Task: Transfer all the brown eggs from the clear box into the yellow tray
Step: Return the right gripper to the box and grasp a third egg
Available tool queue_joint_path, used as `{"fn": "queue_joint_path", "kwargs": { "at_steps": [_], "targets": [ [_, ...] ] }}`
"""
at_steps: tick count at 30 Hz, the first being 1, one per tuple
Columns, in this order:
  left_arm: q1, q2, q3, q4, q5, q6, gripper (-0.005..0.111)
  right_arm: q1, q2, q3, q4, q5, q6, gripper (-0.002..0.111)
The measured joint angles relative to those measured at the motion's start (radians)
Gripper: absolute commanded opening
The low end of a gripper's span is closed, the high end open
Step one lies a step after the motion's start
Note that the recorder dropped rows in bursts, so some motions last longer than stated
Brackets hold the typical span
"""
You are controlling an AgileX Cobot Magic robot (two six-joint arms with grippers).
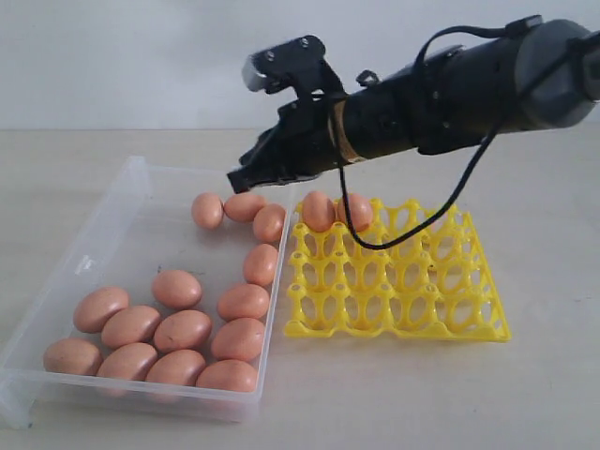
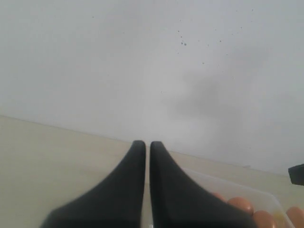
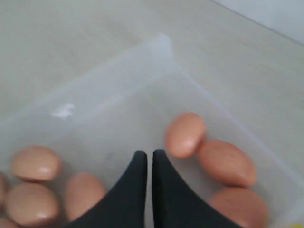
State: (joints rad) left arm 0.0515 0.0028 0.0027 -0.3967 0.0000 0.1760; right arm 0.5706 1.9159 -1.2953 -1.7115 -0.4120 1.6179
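Several brown eggs (image 1: 182, 330) lie in the clear box (image 1: 103, 230) on the left, some along its right wall. Two brown eggs (image 1: 318, 210) sit in the back cups of the yellow tray (image 1: 469, 319). My right gripper (image 1: 238, 178) hangs above the back of the box, reaching in from the right; it is shut and holds nothing. In the right wrist view that right gripper (image 3: 149, 154) points over the box floor next to an egg (image 3: 184, 134). My left gripper (image 2: 145, 143) is shut and empty, with egg tops (image 2: 242, 204) showing beside it in its own view; it is out of the exterior view.
The box and tray stand side by side on a pale tabletop (image 1: 544, 216), with a white wall behind. A black cable (image 1: 403, 239) from the right arm hangs over the tray's back cups.
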Motion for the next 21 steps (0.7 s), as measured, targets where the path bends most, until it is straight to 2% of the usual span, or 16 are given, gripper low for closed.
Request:
{"fn": "queue_joint_path", "kwargs": {
  "at_steps": [3, 6, 8, 9, 14, 18, 19, 20, 21],
  "targets": [
    [0.000, 0.000, 0.000, 0.000, 0.000, 0.000, 0.004, 0.039, 0.033, -0.078, -0.013, -0.191, 0.143, 0.000],
    [0.000, 0.000, 0.000, 0.000, 0.000, 0.000, 0.004, 0.089, 0.059, -0.087, -0.030, -0.161, 0.079, 0.000],
    [0.000, 0.000, 0.000, 0.000, 0.000, 0.000, 0.004, 0.121, 0.062, -0.087, -0.034, 0.021, 0.043, 0.000],
    [0.000, 0.000, 0.000, 0.000, 0.000, 0.000, 0.004, 0.135, 0.063, -0.087, -0.037, 0.200, 0.010, 0.000],
    [0.000, 0.000, 0.000, 0.000, 0.000, 0.000, 0.004, 0.150, 0.065, -0.072, -0.035, 0.561, -0.124, 0.000],
    [0.000, 0.000, 0.000, 0.000, 0.000, 0.000, 0.004, 0.188, 0.067, -0.047, 0.076, 0.857, -0.459, 0.000],
    [0.000, 0.000, 0.000, 0.000, 0.000, 0.000, 0.004, 0.207, 0.067, -0.047, 0.179, 0.962, -0.648, 0.000],
    [0.000, 0.000, 0.000, 0.000, 0.000, 0.000, 0.004, 0.213, 0.065, -0.047, 0.261, 0.973, -0.762, 0.000],
    [0.000, 0.000, 0.000, 0.000, 0.000, 0.000, 0.004, 0.225, 0.050, -0.047, 0.504, 0.942, -1.002, 0.000]
  ]
}}
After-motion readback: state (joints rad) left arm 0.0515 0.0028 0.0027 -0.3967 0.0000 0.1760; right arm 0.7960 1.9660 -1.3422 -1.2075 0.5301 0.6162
